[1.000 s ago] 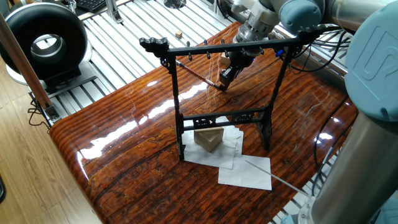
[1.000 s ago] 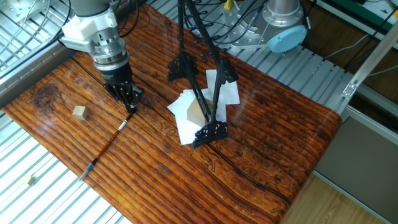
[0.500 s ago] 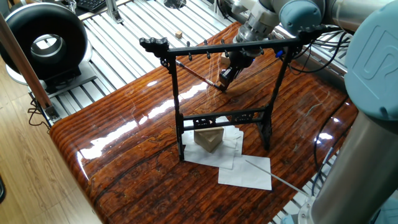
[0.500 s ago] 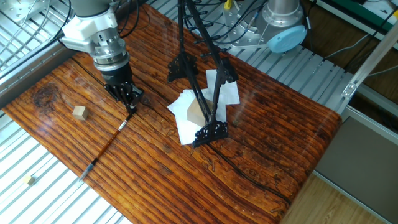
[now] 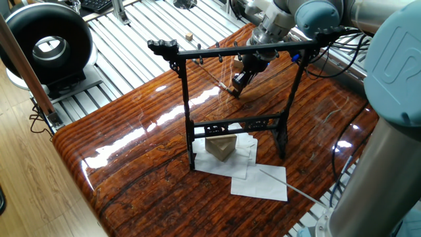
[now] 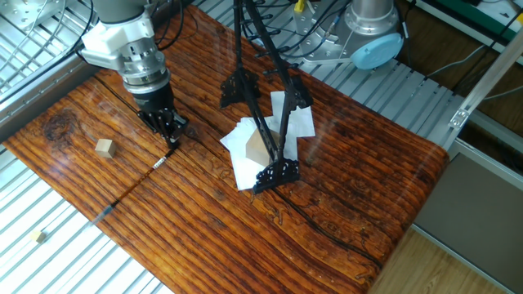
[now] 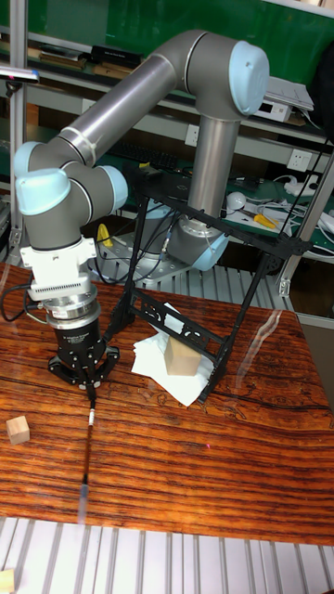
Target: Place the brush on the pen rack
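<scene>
Beside rack [image 6: 265,122], fingers [image 6: 172,135] pinch brush [image 6: 135,184] (tilted).

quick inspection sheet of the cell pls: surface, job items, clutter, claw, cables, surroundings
Surface: glossy wooden table, strong glare.
Job's things: brush gripped at its top end, slanting, blurred lower down; whether its tip touches the table cannot be told. Pen rack upright, nothing seen hanging from the pegs.
Clutter: white papers and a tan block at the rack's feet; small wooden cube; pale rod near the table edge.
Claw: the claw shut on the brush, pointing down.
Cables: bundle behind the rack by the arm base.
Surroundings: slatted metal bench, black ring-shaped device.
</scene>
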